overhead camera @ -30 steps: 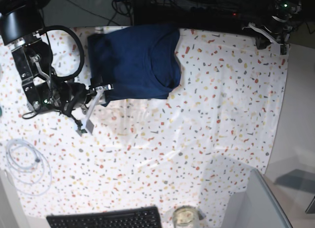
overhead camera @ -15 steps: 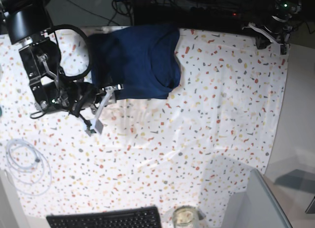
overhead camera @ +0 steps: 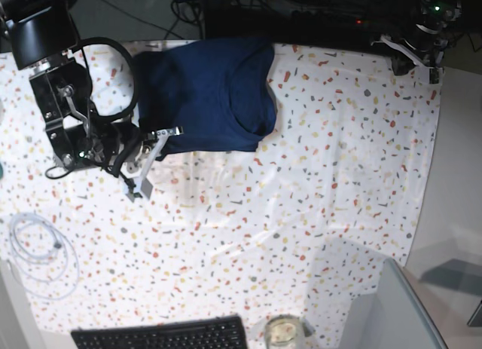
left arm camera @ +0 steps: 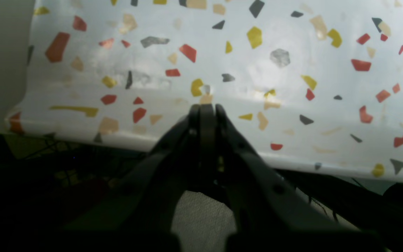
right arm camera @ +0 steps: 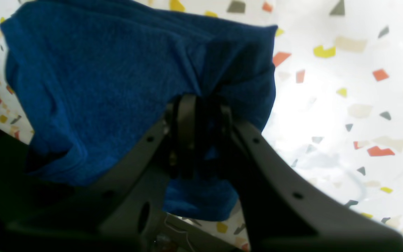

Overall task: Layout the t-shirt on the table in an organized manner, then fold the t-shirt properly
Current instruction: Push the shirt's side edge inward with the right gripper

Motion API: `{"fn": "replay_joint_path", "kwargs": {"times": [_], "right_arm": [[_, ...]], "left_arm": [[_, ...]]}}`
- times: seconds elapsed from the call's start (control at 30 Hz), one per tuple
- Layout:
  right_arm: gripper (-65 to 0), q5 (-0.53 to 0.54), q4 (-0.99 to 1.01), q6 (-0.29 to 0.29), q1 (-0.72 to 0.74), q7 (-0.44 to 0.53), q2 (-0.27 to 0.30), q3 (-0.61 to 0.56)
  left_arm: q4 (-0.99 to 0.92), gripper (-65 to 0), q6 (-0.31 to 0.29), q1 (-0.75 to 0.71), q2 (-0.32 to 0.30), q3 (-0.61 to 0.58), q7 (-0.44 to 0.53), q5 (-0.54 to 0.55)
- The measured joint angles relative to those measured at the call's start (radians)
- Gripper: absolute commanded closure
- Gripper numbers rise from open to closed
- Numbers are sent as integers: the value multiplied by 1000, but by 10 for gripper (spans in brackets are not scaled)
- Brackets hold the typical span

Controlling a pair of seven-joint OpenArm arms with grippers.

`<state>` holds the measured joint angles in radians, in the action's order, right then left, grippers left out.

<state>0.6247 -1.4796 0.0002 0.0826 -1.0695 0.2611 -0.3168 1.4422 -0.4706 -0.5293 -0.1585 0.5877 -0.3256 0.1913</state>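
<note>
The navy t-shirt (overhead camera: 203, 93) lies bunched and partly folded at the table's (overhead camera: 339, 176) far edge, left of centre. My right gripper (overhead camera: 156, 140) is at the shirt's near-left corner. In the right wrist view its jaws stand close together on a pinched fold of the t-shirt (right arm camera: 100, 80), so my right gripper (right arm camera: 201, 101) is shut on the cloth, with the table (right arm camera: 362, 70) beyond. My left gripper (left arm camera: 205, 106) is shut on nothing above the table's (left arm camera: 257, 70) edge; its arm (overhead camera: 418, 44) rests at the far right corner, away from the shirt.
A black keyboard (overhead camera: 162, 335) and a glass jar (overhead camera: 282, 332) stand at the near edge. A coil of white cable (overhead camera: 38, 251) lies near left. A grey box (overhead camera: 399, 311) is at the near right corner. Dark cables run behind the far edge.
My right gripper has drawn in toward the shirt's near-left corner and closed on the cloth. The left arm has not moved.
</note>
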Motion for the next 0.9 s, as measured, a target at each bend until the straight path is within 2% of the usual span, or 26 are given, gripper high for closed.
{"fn": "replay_joint_path", "kwargs": {"times": [0.17,0.3,0.73,0.9], "right_arm": [[-69,0,-3,0,2,3,-1,0],[0,0,-18,0,3,3,-1,0],[0,1,-8,0,55,0,1,0],[0,-3,60,0,88,4,2,3]], "left_arm": [[0,0,0,0,0,0,0,0],[0,0,0,0,0,0,0,0],[0,0,0,0,0,0,0,0],[0,0,0,-2,0,0,-2,0]]}}
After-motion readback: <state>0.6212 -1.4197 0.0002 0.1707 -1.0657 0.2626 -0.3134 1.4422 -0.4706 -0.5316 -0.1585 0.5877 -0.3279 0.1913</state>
